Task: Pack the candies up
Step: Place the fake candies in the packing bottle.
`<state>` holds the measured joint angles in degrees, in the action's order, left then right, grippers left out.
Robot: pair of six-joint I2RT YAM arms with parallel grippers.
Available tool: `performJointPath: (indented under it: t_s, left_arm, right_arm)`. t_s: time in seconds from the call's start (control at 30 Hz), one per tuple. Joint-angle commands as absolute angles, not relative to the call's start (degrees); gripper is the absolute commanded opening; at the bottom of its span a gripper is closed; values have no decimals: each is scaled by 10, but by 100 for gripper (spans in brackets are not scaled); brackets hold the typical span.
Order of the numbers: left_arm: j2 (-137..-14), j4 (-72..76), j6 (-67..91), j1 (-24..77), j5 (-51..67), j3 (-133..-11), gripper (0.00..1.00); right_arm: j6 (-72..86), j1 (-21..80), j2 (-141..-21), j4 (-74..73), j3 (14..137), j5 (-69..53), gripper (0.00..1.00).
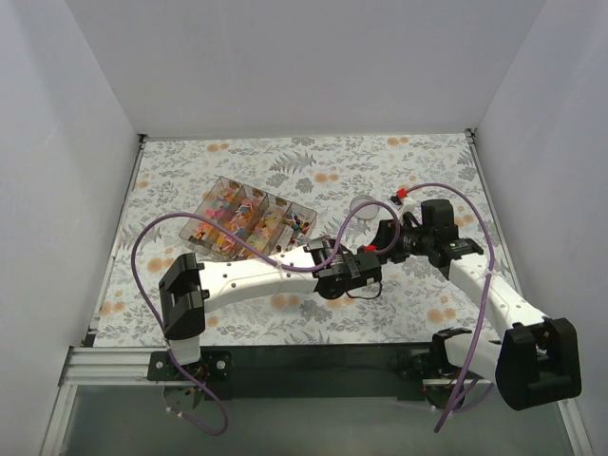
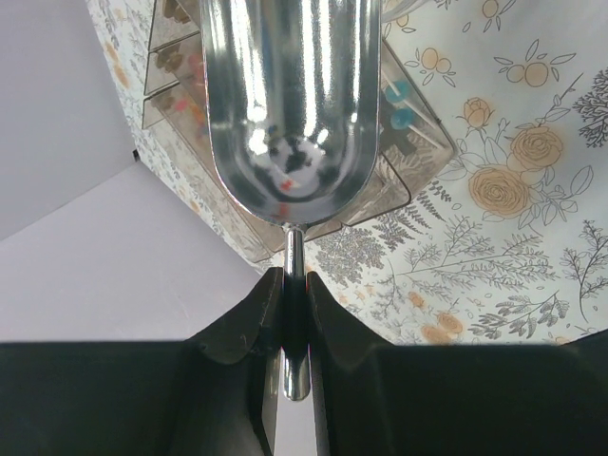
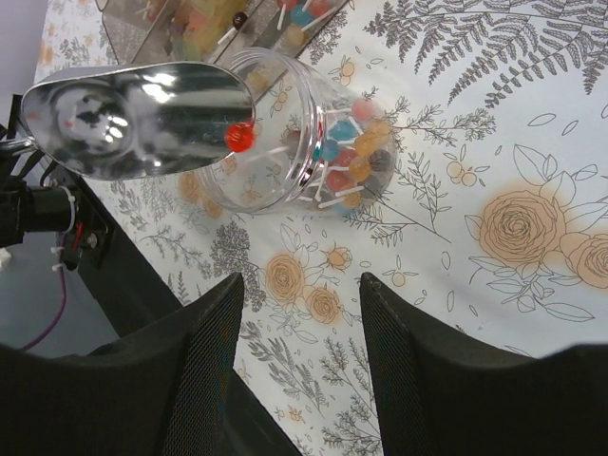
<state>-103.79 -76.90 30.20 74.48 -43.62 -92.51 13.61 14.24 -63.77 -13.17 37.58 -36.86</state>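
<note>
In the top view, the clear compartment tray [image 1: 252, 217] of candies [image 1: 237, 220] sits toward the far-left corner. A small clear jar [image 1: 364, 204] stands right of the middle, closer to the far edge than the near one. The left arm [image 1: 256, 274] reaches rightward toward the jar, and the right arm [image 1: 484, 285] comes in from the right edge.

In the left wrist view, the left gripper [image 2: 294, 294] is clamped on the thin handle of a metal scoop [image 2: 290, 95]. The scoop's long axis runs straight ahead, toward the jar.

In the right wrist view, the right gripper [image 3: 302, 294] is spread with nothing between its fingers. The jar lies just beyond them, with many candies inside. One red lollipop [image 3: 239, 136] rests at the scoop's lip, right at the jar's mouth. Tipping it in looks like the step in hand, so the scoop's axis must point into that opening.
</note>
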Motion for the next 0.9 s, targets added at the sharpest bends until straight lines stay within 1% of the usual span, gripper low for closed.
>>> performJointPath:
  t_s: [0.0,0.23,0.4,0.6,0.7,0.87]
  left_arm:
    - [-1027,-787,292,747,-464,-925,0]
    - [-1020,-793,304,747,-468,-918,0]
    - [-1002,-775,328,735,-430,-938,0]
    - [-948,-715,351,694,-336,-943,0]
    - [-899,-669,352,659,-287,-912,0]
    - [-813,-580,347,635,-207,-859,0]
  right_arm:
    - [144,141,-628,-111,365,-386,59]
    - [149,140,-617,-107,358,-388,59]
    - [152,141,-615,-107,381,-395,59]
    - [159,141,-643,-107,473,-416,59]
    - [172,148,-674,-99,518,-426,60]
    - [192,164,-709,-94,558,-426,60]
